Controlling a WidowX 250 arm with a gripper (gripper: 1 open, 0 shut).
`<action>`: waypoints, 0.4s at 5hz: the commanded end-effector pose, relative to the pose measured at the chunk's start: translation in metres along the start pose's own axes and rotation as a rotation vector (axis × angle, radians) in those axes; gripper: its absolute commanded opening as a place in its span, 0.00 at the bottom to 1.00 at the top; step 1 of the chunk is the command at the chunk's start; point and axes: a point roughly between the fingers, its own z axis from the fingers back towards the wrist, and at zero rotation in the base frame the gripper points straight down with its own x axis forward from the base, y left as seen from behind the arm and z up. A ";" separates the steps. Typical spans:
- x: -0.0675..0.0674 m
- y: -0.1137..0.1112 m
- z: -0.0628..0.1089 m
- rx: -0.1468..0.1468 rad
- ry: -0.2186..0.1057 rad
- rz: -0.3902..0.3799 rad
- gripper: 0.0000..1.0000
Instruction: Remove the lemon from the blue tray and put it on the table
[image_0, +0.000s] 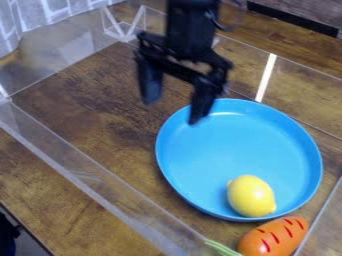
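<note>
The lemon (250, 195), a small glossy yellow oval, lies in the near right part of the blue tray (274, 130), close to its front rim. The tray rests on the dark wood-grain table (94, 120). My gripper (177, 97) hangs open above the tray's far left rim, its two black fingers pointing down and spread apart with nothing between them. It is up and to the left of the lemon, well apart from it.
An orange carrot-like toy (273, 238) with a green top lies just outside the tray's front rim. Clear plastic walls (67, 165) border the table on the left and front.
</note>
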 end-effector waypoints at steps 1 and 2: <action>0.012 -0.030 0.006 -0.006 -0.070 -0.016 1.00; 0.019 -0.053 -0.008 -0.008 -0.083 -0.034 1.00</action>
